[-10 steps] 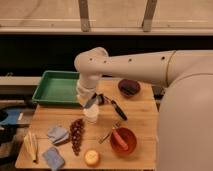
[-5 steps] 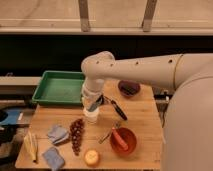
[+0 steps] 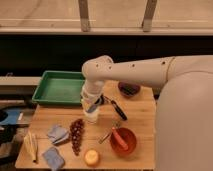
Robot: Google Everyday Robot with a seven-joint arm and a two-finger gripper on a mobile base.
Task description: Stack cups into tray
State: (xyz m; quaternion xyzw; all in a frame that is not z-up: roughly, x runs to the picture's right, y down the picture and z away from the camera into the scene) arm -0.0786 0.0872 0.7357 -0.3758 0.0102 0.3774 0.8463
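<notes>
A small whitish cup [image 3: 91,116] stands on the wooden table [image 3: 140,112] near its middle. My gripper [image 3: 92,105] hangs straight down from the white arm and hovers some way above the cup. The green tray [image 3: 57,86] lies at the table's back left, a little to the left of and behind the cup; its inside shows nothing in it. No other cup is in view.
A dark maroon bowl [image 3: 129,89] sits at the back right. An orange-red bowl [image 3: 123,139] with a utensil is at the front right. A black-handled tool [image 3: 118,108], grapes [image 3: 76,135], a round orange thing [image 3: 91,157], blue cloths [image 3: 57,133] and a banana [image 3: 31,146] lie around.
The arm has swung a little to the right and lowered, so the gripper now hovers directly over the cup. The cup has stayed in about the same spot.
</notes>
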